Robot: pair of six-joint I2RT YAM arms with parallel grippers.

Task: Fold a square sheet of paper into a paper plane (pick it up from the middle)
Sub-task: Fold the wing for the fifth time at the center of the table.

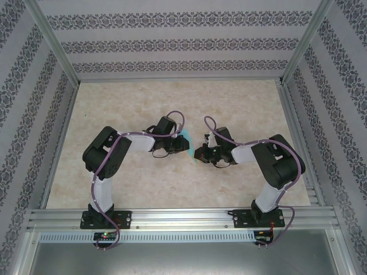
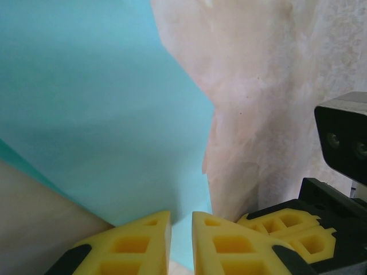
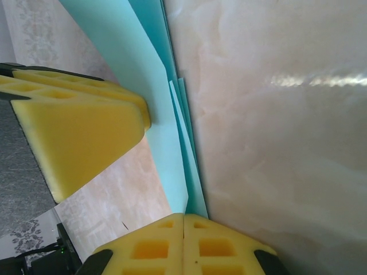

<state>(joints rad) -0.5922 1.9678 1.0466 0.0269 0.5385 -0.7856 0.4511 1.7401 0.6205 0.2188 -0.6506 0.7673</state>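
Yellow pads of your right gripper (image 3: 183,224) are pressed together, pinching the near edge of the square sheet of paper (image 3: 163,137), which sits in layers between the two grippers, above the table (image 3: 275,143). Your left gripper (image 2: 181,223) stands a slit apart with teal in the gap. Held at one side only, the sheet may sag or twist and spoil the crease. A sideways pull could tear it. From above, both wrists cover the folds, and the layers are hard to count.

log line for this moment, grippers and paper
left gripper: slightly open at paper | right gripper: shut on paper edge | paper: teal, folded layers, between both grippers
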